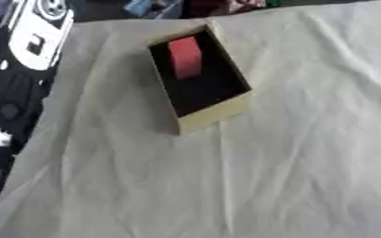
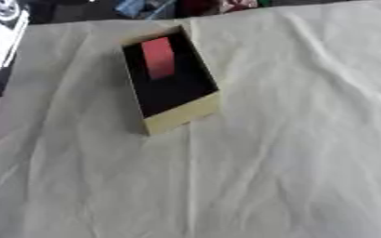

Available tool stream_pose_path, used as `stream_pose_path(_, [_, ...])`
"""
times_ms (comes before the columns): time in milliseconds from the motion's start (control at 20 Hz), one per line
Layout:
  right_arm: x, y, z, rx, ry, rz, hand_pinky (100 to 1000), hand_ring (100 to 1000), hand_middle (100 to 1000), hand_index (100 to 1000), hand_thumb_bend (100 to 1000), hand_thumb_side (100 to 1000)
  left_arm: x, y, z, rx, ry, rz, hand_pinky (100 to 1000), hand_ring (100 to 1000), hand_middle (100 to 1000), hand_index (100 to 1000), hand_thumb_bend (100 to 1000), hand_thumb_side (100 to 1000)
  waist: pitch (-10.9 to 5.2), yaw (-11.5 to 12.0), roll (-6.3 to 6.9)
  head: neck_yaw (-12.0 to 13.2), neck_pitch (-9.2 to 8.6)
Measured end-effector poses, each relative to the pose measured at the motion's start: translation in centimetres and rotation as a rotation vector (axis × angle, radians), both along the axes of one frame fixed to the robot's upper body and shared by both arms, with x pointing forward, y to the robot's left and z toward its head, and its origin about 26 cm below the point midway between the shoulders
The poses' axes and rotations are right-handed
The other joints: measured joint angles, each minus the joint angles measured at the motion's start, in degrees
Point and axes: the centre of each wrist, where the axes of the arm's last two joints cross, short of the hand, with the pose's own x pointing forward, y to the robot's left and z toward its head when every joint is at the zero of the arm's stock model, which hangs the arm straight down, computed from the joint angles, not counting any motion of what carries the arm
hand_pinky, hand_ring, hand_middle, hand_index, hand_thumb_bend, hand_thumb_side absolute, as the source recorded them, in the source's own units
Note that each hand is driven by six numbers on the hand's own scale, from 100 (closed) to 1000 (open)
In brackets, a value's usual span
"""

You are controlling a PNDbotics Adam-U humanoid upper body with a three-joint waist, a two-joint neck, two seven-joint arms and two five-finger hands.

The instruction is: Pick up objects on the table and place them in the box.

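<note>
A small cream-coloured box [image 1: 214,115] with a dark inside stands on the white cloth, a little above and left of the picture's middle. Inside it, toward its far end, a red block [image 1: 185,56] leans or stands. My left arm shows at the left edge in both eye views. No loose object is visible on the cloth around the box.
The wrinkled white cloth [image 1: 291,167] covers the table. At the left edge my black and white left arm is raised. Coloured items [image 2: 153,7] lie blurred beyond the far edge.
</note>
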Motion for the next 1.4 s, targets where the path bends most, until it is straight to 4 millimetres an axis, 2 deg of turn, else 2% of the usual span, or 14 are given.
stream_pose_path(350, [-0.1, -0.3, -0.1, 0.010, -0.008, -0.015, 861, 826, 779, 813, 100, 380, -5.8, 3.1, -0.7, -0.256, 0.004, -0.032, 557, 596, 616, 766, 107, 100, 0.35, 1.65, -0.42, -0.56, -0.08])
stream_pose_path(500, [-0.1, -0.4, 0.0, 0.012, -0.016, -0.022, 861, 826, 779, 813, 100, 385, -7.9, 4.3, -1.3, -0.350, -0.010, -0.022, 556, 592, 614, 762, 100, 100, 0.50, 2.06, -0.98, -0.80, -0.43])
stream_pose_path(700, [-0.1, -0.5, 0.0, 0.013, -0.021, -0.028, 860, 826, 779, 813, 100, 385, -10.1, 5.7, -2.3, -0.430, -0.027, 0.001, 557, 591, 613, 759, 100, 100, 0.82, 2.32, -1.04, -1.01, -0.59])
stream_pose_path(1150, [-0.2, -0.7, -0.1, 0.022, -0.032, -0.041, 860, 825, 779, 812, 100, 385, -11.3, 8.6, -6.8, -0.670, -0.046, -0.012, 563, 589, 605, 743, 100, 100, 1.45, 2.38, -1.82, -1.20, -1.02])
stream_pose_path(1400, [-0.2, -0.7, 0.0, 0.022, -0.037, -0.043, 860, 825, 778, 812, 100, 384, -11.5, 9.3, -8.2, -0.780, -0.097, -0.043, 565, 583, 601, 742, 100, 105, 1.50, 2.18, -2.08, -1.07, -1.18])
